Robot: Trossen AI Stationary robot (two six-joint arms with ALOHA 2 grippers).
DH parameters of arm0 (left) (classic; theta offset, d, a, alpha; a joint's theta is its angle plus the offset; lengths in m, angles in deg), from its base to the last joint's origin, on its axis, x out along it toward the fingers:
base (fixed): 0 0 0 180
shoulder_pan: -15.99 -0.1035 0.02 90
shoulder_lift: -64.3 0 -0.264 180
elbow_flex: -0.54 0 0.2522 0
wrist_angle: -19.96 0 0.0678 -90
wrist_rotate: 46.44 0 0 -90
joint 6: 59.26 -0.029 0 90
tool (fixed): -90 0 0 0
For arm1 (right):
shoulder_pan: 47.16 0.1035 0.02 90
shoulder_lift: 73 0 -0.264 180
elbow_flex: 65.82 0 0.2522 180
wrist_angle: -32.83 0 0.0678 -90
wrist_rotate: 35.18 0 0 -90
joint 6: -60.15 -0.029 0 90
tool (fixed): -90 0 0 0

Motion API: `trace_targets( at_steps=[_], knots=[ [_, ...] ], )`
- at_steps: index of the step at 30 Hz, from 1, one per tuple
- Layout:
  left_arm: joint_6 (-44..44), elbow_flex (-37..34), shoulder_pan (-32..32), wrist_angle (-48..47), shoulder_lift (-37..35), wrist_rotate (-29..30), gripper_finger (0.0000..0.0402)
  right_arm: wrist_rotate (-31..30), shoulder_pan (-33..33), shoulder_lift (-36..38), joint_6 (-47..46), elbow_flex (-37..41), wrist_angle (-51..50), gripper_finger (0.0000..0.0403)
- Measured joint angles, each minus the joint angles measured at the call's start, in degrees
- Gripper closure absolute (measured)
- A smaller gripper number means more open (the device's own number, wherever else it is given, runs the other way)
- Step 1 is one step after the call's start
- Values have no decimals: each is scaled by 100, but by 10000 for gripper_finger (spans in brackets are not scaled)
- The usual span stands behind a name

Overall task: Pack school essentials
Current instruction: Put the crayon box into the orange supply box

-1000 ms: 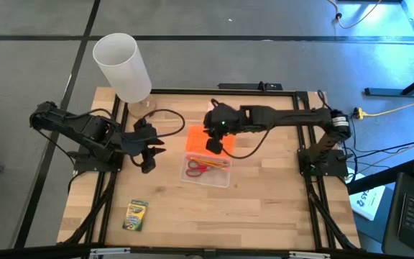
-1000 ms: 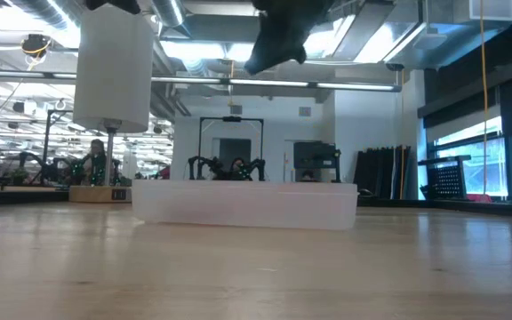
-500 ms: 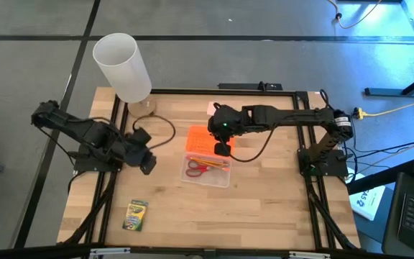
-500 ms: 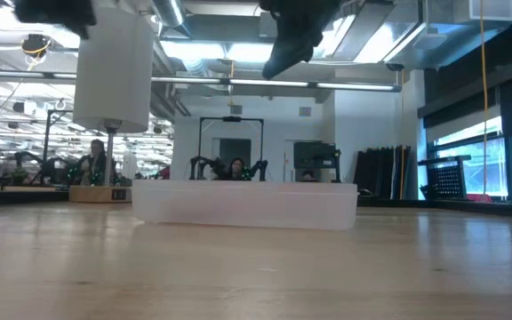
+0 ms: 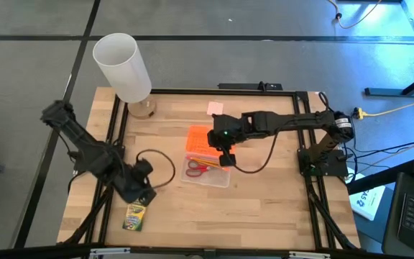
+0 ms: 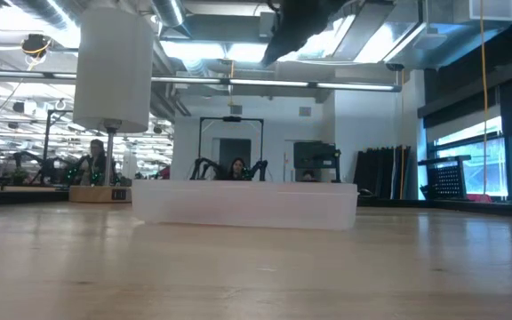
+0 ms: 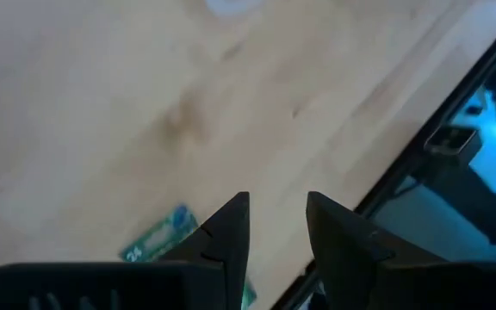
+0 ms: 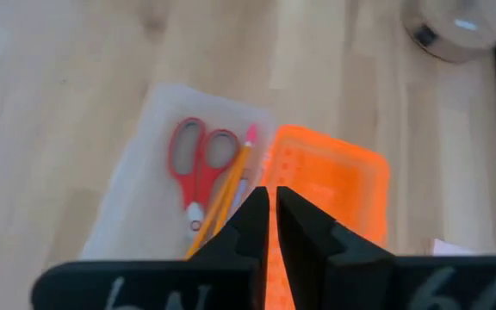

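Note:
A clear plastic box [image 5: 208, 171] sits mid-table and holds red-handled scissors [image 8: 198, 159] and thin pencils [image 8: 226, 191]. Its orange lid [image 5: 200, 139] lies beside its far side. The green-and-yellow crayon box [image 5: 135, 215] lies flat near the table's near-left corner. A small pink sticky-note pad rests on the far part of the table. My left gripper [image 5: 146, 196] hovers partly open well above and beside the crayon box [image 7: 158, 243]. My right gripper [image 8: 271, 213] is shut, empty, above the clear box's far edge by the lid [image 8: 330, 196].
A tall white cylinder [image 5: 123, 67] stands at the table's far-left corner. Black cables loop across the wood near the left arm [image 5: 160, 162]. The low view shows the clear box [image 6: 245, 204] in front of the room beyond. Bare wood lies near and right of the box.
My left arm has swung from the table's middle left toward the near edge and now hangs over the crayon box. My right gripper has drifted a little toward the near edge, from over the orange lid to the clear box's far edge.

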Motion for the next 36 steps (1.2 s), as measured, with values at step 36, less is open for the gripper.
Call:
trace_targets(
  at_steps=[36],
  knots=[
    [1301, 0, 1656, 214, 881, 95, 292, 2321, 423, -4, 389, 7, 88, 374]
  ],
)
